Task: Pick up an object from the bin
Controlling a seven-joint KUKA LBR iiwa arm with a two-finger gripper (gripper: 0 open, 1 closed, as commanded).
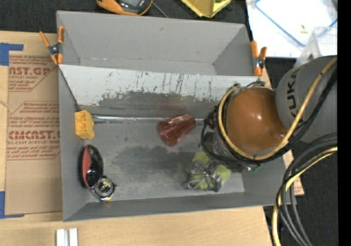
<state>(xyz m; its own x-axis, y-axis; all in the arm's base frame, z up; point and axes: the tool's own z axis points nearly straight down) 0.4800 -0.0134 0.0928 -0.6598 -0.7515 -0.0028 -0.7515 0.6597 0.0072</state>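
Observation:
My gripper [204,178] is low on the bin's right side, under the arm's orange dome. It sits up and right of a crumpled yellow-green thing [221,173]. A dark red translucent cup [176,129] lies on its side left of the gripper, near the middle of the bin floor.
A yellow block [84,124] rests against the left wall. At the front left lie a black and red oval thing [90,165] and a small round metal-rimmed thing [103,187]. The arm and its cables cover the bin's right side.

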